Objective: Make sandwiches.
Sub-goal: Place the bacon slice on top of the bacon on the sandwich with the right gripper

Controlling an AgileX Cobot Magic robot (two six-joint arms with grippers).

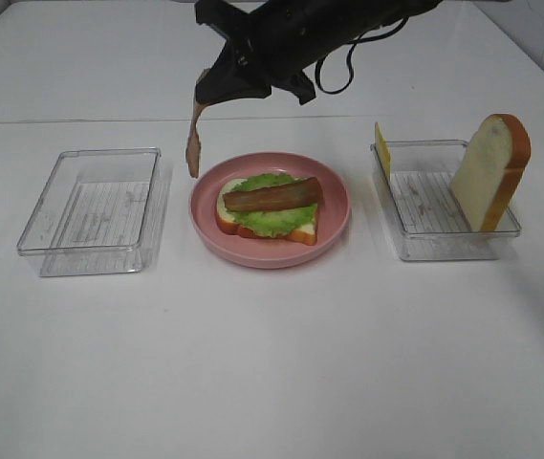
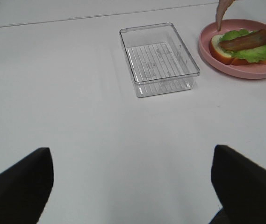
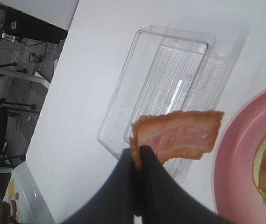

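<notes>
On the pink plate (image 1: 272,258) lies an open sandwich (image 1: 270,206): a bread slice, green lettuce and one bacon strip (image 1: 273,195) across the top. My right gripper (image 1: 201,94) reaches in from the back and is shut on the end of a second bacon strip (image 1: 193,145), which hangs just left of the plate. The right wrist view shows the gripper (image 3: 140,151) pinching this bacon strip (image 3: 179,137) above the empty tray (image 3: 165,79). My left gripper (image 2: 133,161) stands open over bare table, nothing between its fingers, with the sandwich (image 2: 245,44) far off.
An empty clear tray (image 1: 95,210) sits left of the plate. The clear tray (image 1: 444,239) on the right holds an upright bread slice (image 1: 489,172) and a yellow cheese square (image 1: 382,148) leaning at its far left corner. The table's back edge runs behind them.
</notes>
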